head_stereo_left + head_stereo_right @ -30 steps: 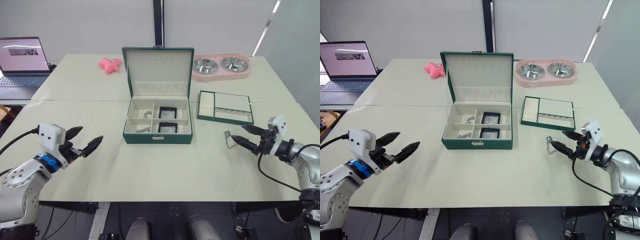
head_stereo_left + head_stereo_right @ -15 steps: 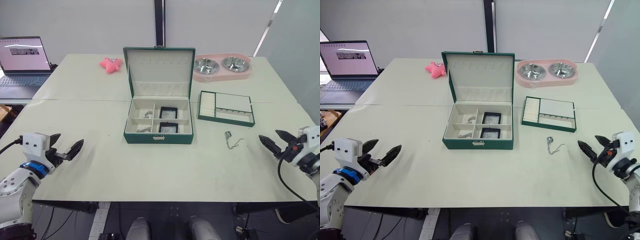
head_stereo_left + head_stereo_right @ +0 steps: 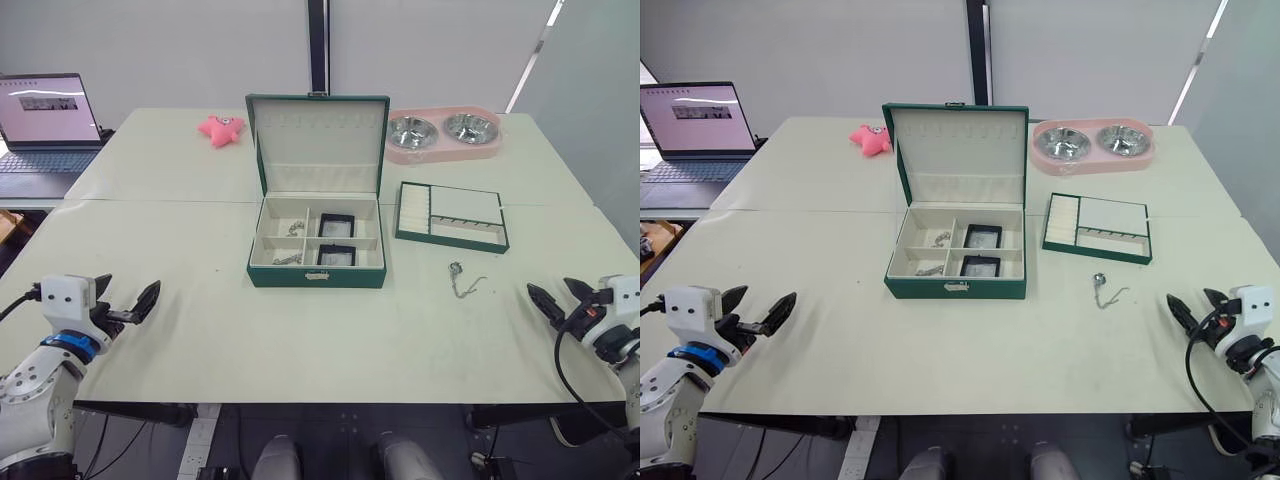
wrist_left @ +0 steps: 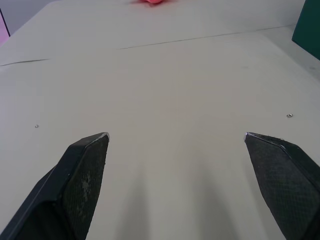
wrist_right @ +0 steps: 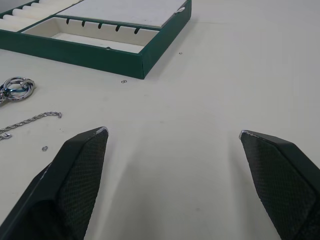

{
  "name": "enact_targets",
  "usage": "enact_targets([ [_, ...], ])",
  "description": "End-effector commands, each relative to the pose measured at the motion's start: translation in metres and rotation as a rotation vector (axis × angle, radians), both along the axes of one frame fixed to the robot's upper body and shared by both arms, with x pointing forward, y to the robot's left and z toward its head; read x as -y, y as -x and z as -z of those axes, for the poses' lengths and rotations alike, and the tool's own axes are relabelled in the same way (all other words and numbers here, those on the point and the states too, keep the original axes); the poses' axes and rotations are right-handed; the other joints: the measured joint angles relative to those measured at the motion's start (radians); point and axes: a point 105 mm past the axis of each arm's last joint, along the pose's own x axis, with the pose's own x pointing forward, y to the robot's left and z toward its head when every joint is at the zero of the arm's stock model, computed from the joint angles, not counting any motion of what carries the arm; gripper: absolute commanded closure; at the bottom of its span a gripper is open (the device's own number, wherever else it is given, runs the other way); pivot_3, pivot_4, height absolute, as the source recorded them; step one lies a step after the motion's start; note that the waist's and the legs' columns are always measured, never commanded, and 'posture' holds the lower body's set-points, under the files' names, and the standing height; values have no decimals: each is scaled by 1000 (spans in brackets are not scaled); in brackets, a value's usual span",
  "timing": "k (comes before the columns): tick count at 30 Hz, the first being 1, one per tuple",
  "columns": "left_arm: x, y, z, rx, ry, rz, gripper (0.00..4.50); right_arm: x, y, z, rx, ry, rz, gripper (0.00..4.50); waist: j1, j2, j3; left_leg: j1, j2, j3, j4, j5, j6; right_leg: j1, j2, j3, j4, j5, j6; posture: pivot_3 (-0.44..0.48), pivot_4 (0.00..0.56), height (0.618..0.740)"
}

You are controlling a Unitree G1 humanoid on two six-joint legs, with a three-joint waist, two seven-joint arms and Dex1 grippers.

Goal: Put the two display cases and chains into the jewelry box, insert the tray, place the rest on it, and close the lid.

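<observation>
- Right gripper (image 3: 555,297) has pulled back to the table's near edge, fingers spread wide and empty; a second ago it was at the chain (image 3: 462,281).
- That chain now lies loose on the table ahead of it, between it and the box (image 3: 316,248), so it was let go, not boxed.
- Left gripper (image 3: 124,303) has drawn back too, open and empty.
- Beyond the chain, the tray (image 3: 451,215) waits outside the box.
- Both cases (image 3: 336,240) sit in the box's right compartments, lid (image 3: 318,139) up.
- No readable writing anywhere.
</observation>
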Motion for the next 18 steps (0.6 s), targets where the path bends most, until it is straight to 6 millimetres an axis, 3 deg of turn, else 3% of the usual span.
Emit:
enact_targets([
  [1,2,1,-11,42,-24,-3,0,1,-3,-11,45,23,-10,40,0,0,0,0,0,0,0,0,0,0,0,0,0,0,0,0,150,740],
  [6,6,-1,-11,46,-19,0,0,-1,-6,-16,63,20,-19,40,0,0,0,0,0,0,0,0,0,0,0,0,0,0,0,0,150,740],
  [9,14,-5,-20,74,-16,32,0,-8,-13,-31,100,9,-52,40,0,0,0,0,0,0,0,0,0,0,0,0,0,0,0,0,150,740],
  [13,40,-15,-41,131,0,138,0,-28,-23,-52,132,12,-153,40,1,0,0,0,0,0,0,0,0,1,0,0,0,0,0,0,150,740],
  [18,91,-25,-61,162,-3,357,0,-66,-32,-70,100,36,-373,40,1,0,0,0,0,-1,1,0,0,1,0,-1,0,0,0,0,150,740],
])
